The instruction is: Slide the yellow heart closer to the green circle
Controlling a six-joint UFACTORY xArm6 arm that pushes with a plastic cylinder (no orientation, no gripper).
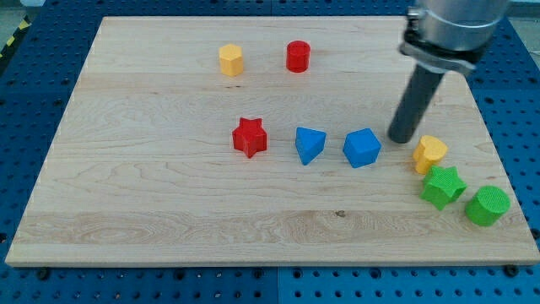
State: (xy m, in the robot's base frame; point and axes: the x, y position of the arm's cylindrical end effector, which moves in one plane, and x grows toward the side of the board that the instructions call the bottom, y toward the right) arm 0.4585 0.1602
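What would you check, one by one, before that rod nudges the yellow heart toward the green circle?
1. My tip in view: ok.
2. Tip beside the yellow heart, on its upper left: ok; contact cannot tell.
3. Green circle lies to the heart's lower right: ok.
4. Path clear: not ok, the green star sits just below the heart.
5. Blue cube out of the push line: ok.

Just one view here, looking down at a slant from beyond the wooden board's [169, 211] near edge. Close enough to take in almost the whole board.
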